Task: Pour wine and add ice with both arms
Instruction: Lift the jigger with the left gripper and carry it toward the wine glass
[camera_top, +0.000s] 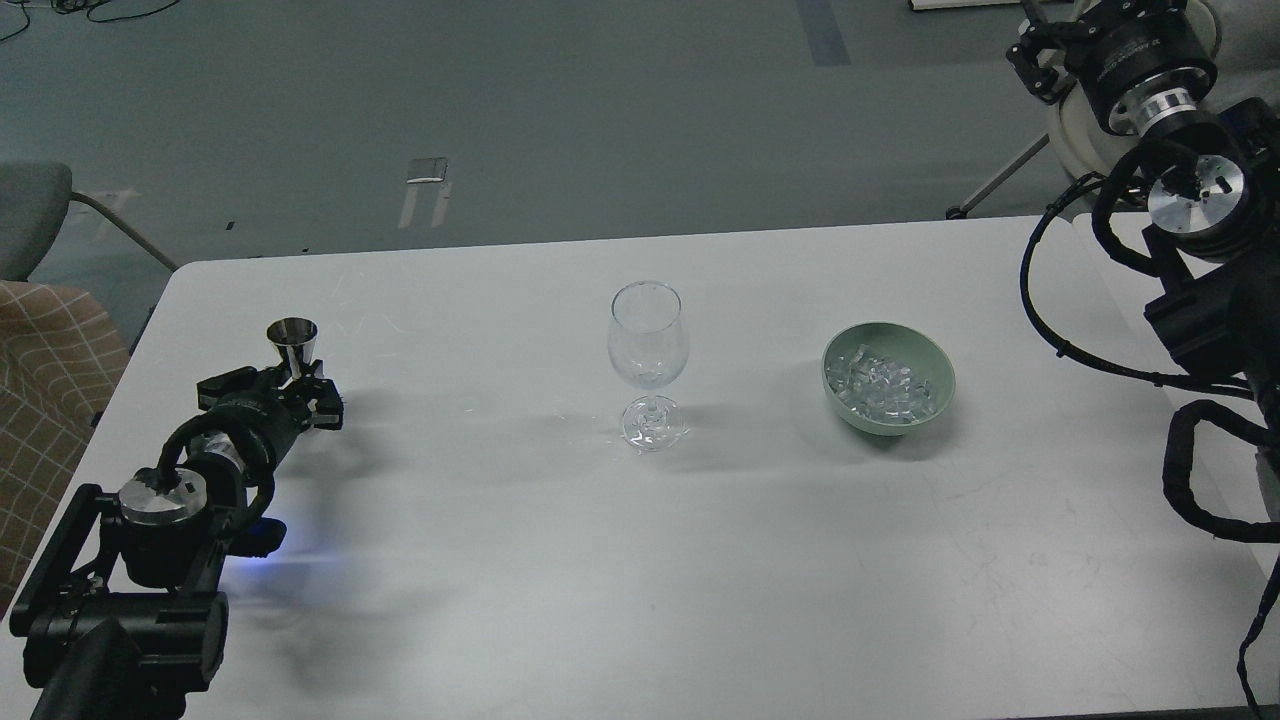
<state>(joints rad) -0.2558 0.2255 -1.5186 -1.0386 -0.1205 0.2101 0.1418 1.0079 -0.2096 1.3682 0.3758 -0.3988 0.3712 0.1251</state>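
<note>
A clear stemmed glass (648, 345) stands upright at the table's middle. A green bowl (934, 358) to its right holds a heap of clear ice chunks (880, 386). My left gripper (297, 388) is at the table's left, shut on the stem of a small metal measuring cup (293, 340), which it holds upright just above the table. The wine is too clear to make out in either the cup or the glass. My right arm (1195, 200) rises at the far right. Its gripper (1040, 60) is high above the table's back right corner, dark and partly cut off.
The white table (640, 560) has rounded back corners, with grey floor beyond its far edge. A chair with a checked cushion (50, 350) stands off the left edge. Black cables (1060, 300) loop from my right arm over the table's right side.
</note>
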